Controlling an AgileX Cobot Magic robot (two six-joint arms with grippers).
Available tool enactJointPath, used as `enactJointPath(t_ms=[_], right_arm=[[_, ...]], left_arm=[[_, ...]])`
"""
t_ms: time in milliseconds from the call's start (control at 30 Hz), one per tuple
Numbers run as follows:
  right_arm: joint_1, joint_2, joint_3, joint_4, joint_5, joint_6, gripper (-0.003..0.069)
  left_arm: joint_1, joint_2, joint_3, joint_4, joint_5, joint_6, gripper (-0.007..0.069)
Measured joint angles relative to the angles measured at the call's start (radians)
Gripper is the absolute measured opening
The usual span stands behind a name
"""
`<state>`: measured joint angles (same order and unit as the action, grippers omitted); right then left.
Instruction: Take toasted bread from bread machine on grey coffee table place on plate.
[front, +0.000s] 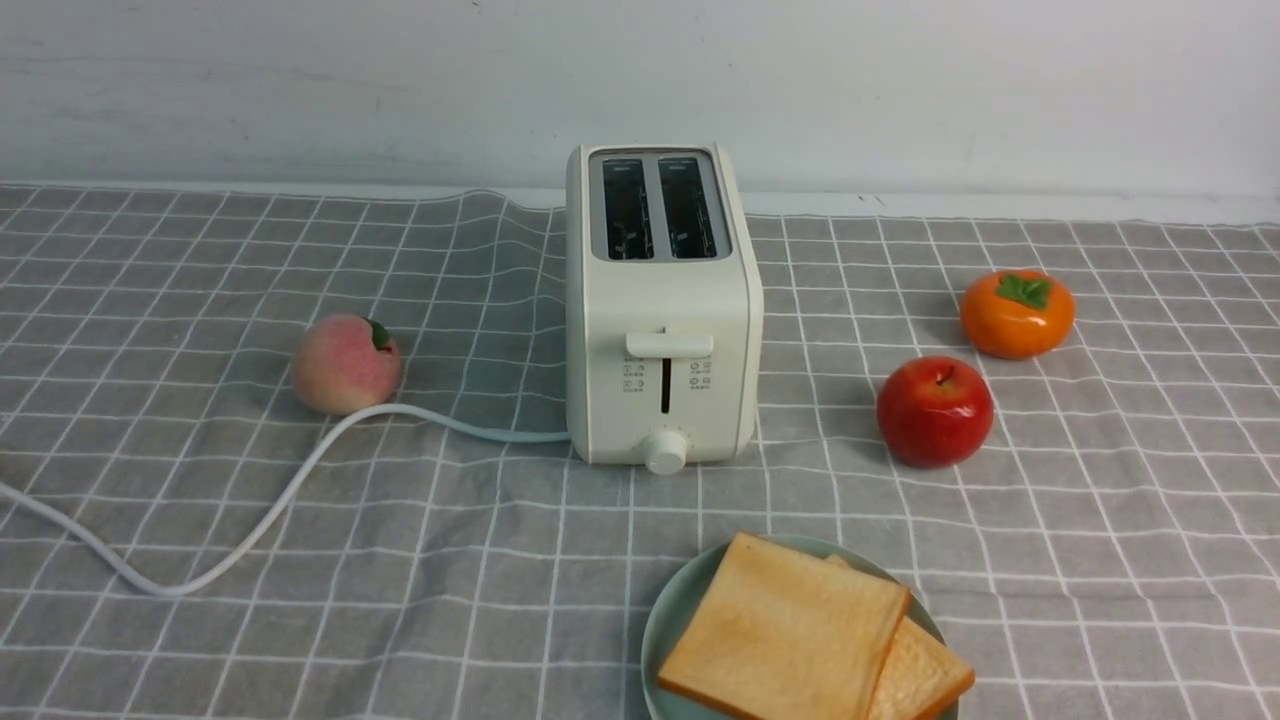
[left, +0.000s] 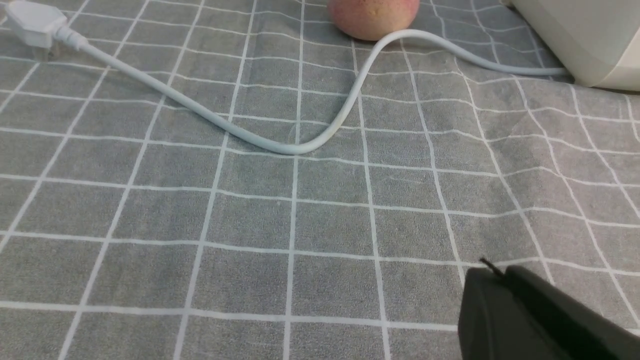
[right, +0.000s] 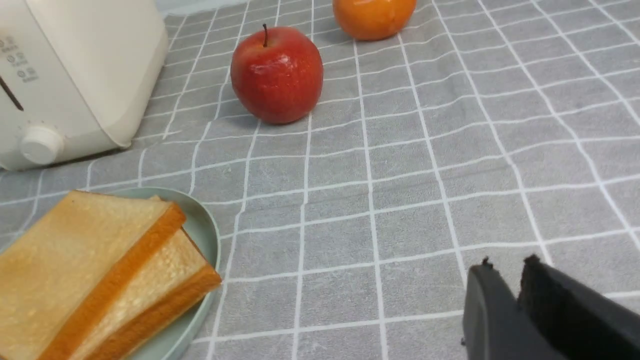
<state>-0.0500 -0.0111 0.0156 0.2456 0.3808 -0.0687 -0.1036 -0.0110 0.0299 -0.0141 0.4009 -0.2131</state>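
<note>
Two slices of toasted bread lie overlapped on the plate (front: 664, 612) at the near edge of the grey coffee table (front: 200, 480); the upper slice (front: 790, 630) half covers the lower one (front: 922, 678). The bread machine (front: 660, 330) stands behind them with both slots dark and empty. Neither gripper shows in the front view. In the left wrist view my left gripper (left: 500, 272) is shut and empty above bare cloth, near the white cord (left: 300, 148). In the right wrist view my right gripper (right: 507, 265) stands slightly open and empty, off to the side of the plate (right: 207, 235) and toast (right: 75, 260).
A peach (front: 345, 363) lies left of the bread machine, touching its cord, which ends in a plug (left: 32, 22). To the right of the machine sit a red apple (front: 935, 410) and, further back, an orange persimmon (front: 1017, 313). A white wall closes off the back.
</note>
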Motion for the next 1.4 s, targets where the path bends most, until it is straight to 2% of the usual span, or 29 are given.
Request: enactJointPath(t_ms=[233, 1200, 1300, 1400], right_arm=[[0.024, 0.0, -0.001, -0.054, 0.009, -0.038, 0.0107], [0.024, 0.0, -0.001, -0.056, 0.009, -0.043, 0.0141], [0.024, 0.0, -0.001, -0.069, 0.009, -0.043, 0.0123], [0.024, 0.0, -0.001, -0.122, 0.01, -0.043, 0.0013]], left_arm=[[0.0, 0.0, 0.0, 0.0, 0.0, -0.002, 0.0022], [0.0, 0.0, 0.001, 0.0, -0.001, -0.002, 0.0052], [0.0, 0.0, 0.001, 0.0, -0.001, -0.002, 0.0055], [0.0, 0.0, 0.001, 0.0, -0.001, -0.002, 0.0055]])
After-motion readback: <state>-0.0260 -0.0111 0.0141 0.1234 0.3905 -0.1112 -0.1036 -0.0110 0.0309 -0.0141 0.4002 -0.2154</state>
